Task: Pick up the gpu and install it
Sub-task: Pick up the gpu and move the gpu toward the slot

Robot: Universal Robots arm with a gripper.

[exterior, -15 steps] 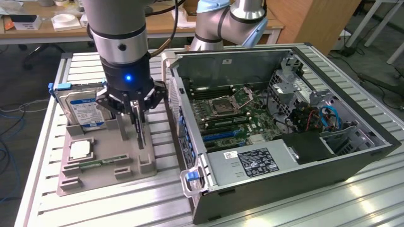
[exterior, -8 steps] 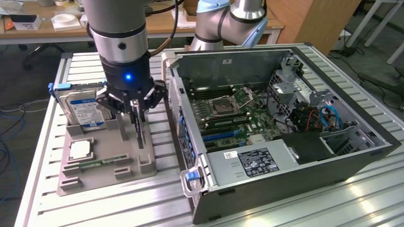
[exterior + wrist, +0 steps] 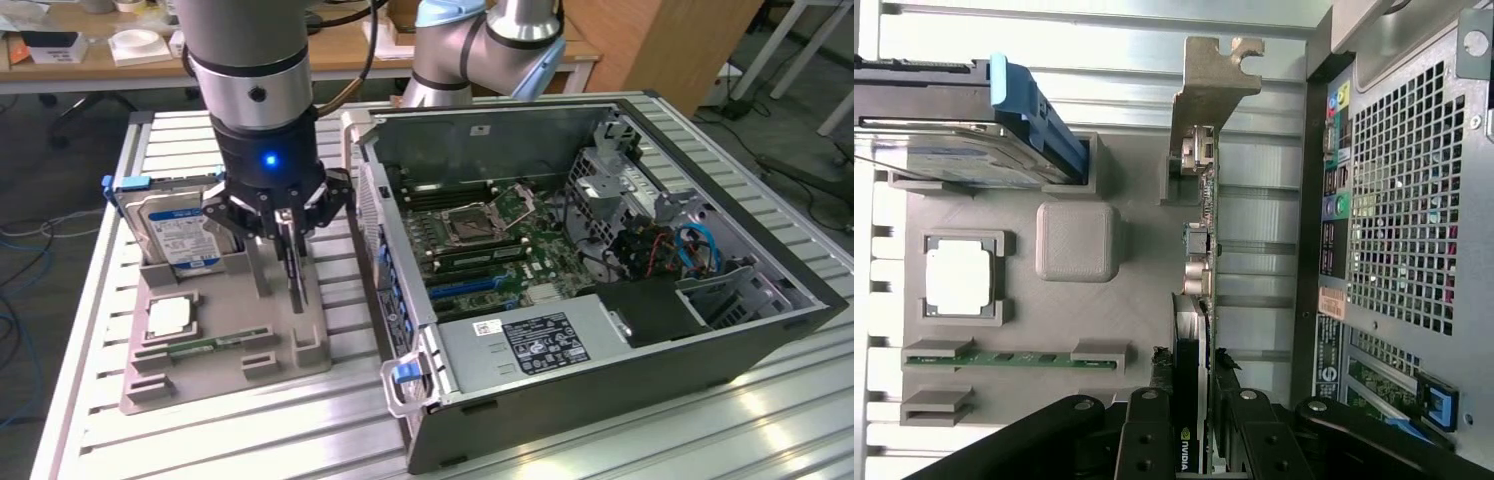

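Grey plastic holder (image 3: 200, 370) on the tabletop (image 3: 267, 430) carries the spare parts. The gpu (image 3: 1199, 250) stands in it on its thin edge, on the side of the holder nearest to the computer case (image 3: 601, 390). The end effector (image 3: 284, 235) is directly above the card, and its fingers (image 3: 1144, 440) are closed on the two flat faces of the gpu, at the black cooler. I cannot tell whether the lower edge is out of its slot or not.

A long part of the card, with the silver bracket (image 3: 1209, 90) at its end, reaches out from the fingers to one side. How far the card runs on the other side is hidden. So I judge that the bracket end can sag or swing when the card is free.

The step asks, in my opinion, for a firm hold and a straight vertical lift with no twist. The slot walls look close on both faces, and the bracket seems to sit in its own notch.

The hard drive (image 3: 180, 235) stands near on one side and the case wall on the other, so sideways drift should be avoided while the card is low. The memory stick (image 3: 1014, 357) and the processor chip (image 3: 959, 278) lie well apart from the card and look like no risk.
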